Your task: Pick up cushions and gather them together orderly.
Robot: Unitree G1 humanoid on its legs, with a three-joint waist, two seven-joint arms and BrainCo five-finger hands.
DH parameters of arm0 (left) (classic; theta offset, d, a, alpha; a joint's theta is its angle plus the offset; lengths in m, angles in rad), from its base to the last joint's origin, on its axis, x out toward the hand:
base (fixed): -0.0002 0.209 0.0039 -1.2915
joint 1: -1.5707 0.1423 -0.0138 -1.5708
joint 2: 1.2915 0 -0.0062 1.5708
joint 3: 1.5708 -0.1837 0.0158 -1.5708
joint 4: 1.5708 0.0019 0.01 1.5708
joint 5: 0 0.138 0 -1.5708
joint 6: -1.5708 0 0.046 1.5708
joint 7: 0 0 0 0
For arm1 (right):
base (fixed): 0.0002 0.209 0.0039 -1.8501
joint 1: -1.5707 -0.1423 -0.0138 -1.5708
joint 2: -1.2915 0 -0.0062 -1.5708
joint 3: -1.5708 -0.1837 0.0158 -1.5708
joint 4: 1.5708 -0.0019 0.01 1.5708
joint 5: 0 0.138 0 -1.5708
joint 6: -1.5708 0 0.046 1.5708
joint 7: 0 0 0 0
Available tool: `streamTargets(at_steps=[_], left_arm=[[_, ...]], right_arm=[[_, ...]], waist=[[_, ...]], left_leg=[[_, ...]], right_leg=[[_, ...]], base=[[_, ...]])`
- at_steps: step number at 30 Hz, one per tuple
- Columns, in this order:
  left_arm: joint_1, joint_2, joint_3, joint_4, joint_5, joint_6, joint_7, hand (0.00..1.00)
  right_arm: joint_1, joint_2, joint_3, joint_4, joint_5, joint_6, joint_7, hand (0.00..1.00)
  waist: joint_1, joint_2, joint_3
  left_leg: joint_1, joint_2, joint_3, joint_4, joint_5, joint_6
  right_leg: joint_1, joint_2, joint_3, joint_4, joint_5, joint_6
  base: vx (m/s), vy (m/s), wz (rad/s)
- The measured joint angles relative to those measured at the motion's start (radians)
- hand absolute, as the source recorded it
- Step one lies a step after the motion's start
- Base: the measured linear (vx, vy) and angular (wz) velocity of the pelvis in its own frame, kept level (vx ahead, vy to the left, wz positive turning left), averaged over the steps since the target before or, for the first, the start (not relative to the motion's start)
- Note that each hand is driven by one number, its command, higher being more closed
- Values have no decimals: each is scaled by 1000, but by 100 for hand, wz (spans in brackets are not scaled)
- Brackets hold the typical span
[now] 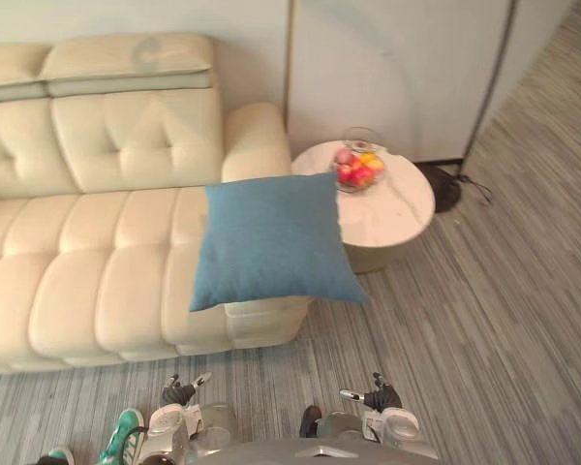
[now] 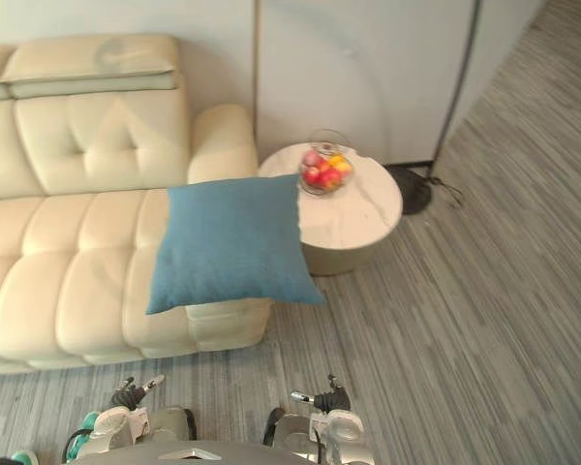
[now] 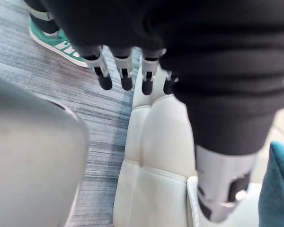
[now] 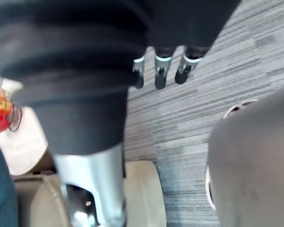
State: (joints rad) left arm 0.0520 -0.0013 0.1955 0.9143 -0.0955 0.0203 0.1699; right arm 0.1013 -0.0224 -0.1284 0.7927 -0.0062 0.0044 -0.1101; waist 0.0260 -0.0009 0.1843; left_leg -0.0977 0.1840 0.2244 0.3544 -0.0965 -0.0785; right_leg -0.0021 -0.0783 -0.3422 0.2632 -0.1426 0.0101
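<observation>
The blue cushion point(image 1: 271, 242) lay on the right end of the cream sofa point(image 1: 87, 271), jutting past its right edge. Just right of the sofa stood a round white table point(image 1: 407, 208) carrying a wire basket of fruit point(image 1: 360, 167). The left hand point(image 1: 178, 392) and right hand point(image 1: 380, 397) hung low and near, well apart from the cushion, their fingers point(image 3: 124, 71) loosely straight and holding nothing.

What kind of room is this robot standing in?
Most likely a living room or lounge: there is a cream tufted sofa with a blue cushion on it, a round side table holding a wire basket of fruit, and grey carpet.
</observation>
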Motion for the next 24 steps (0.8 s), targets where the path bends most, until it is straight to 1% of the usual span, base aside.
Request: streamTargets(at_steps=[2,4,7,8,10,14,16,17,18,20,21,23,24], left_arm=[[-1,-1,-1,3,1,0,0,0],[-3,5,-4,16,1,1,0,0],[-2,13,-23,43,3,1,1,0],[-1,13,-24,46,3,1,1,0],[-1,20,-46,57,12,1,0,0],[1,27,-69,53,9,3,0,0],[5,32,-80,28,-4,3,1,0],[16,35,-79,3,-23,8,6,0],[24,31,-78,-32,-39,8,18,0],[30,29,-73,-92,-60,9,27,0],[33,30,-53,-149,-71,9,31,0],[33,33,-19,-214,-78,8,44,0],[31,45,17,-267,-84,7,47,0]], right_arm=[[-13,8,0,1,0,3,0,0],[-16,15,0,2,-1,4,0,0],[-28,20,6,9,-1,8,0,0],[-28,21,7,9,-1,9,0,0],[-29,23,8,9,-1,14,-1,0],[-26,19,8,-18,-1,27,-5,0],[-7,20,5,-107,-2,42,-9,0],[3,21,1,-183,0,45,-14,0],[10,22,-7,-266,1,46,-35,0],[9,22,-33,-363,1,46,-49,0],[9,20,-56,-426,2,46,-54,0],[5,17,-85,-479,2,45,-56,0],[-2,9,-105,-509,9,45,-62,0]], waist=[[7,0,0],[11,-7,-4],[11,-6,-5],[10,-5,-7],[5,-7,-16],[-7,-14,-27],[-8,-17,-28],[-12,-17,-29],[-18,-19,-34],[-22,-23,-44],[-25,-25,-45],[-27,-26,-47],[-31,-25,-49]], left_leg=[[27,-9,25,-79,3,1],[56,-32,23,-154,39,4],[120,-55,54,-258,88,6],[132,-56,61,-275,94,5],[170,-68,94,-352,129,9],[195,-82,115,-433,175,13],[198,-85,133,-433,178,16],[202,-88,142,-438,177,16],[201,-91,149,-438,172,12],[195,-96,156,-438,169,15],[193,-101,156,-439,167,19],[191,-107,156,-439,165,21],[190,-114,157,-439,163,24]], right_leg=[[-3,1,-5,-16,0,0],[3,-2,2,-43,18,1],[17,0,52,-84,47,6],[19,3,61,-92,55,5],[17,13,102,-125,79,9],[2,20,136,-149,98,19],[-6,20,160,-155,107,24],[-7,20,177,-161,114,31],[-13,19,196,-168,119,35],[-22,19,220,-174,125,35],[-22,17,230,-181,133,41],[-23,16,246,-189,139,44],[-23,14,258,-197,147,48]], base=[[110,36,32],[55,31,10],[-6,38,-24],[-56,25,-46],[-82,33,-45],[-104,27,-20],[-110,43,-27],[-111,50,-30],[-127,59,-28],[-87,51,-22],[-48,43,-15],[-41,43,-9],[-30,44,-11]])
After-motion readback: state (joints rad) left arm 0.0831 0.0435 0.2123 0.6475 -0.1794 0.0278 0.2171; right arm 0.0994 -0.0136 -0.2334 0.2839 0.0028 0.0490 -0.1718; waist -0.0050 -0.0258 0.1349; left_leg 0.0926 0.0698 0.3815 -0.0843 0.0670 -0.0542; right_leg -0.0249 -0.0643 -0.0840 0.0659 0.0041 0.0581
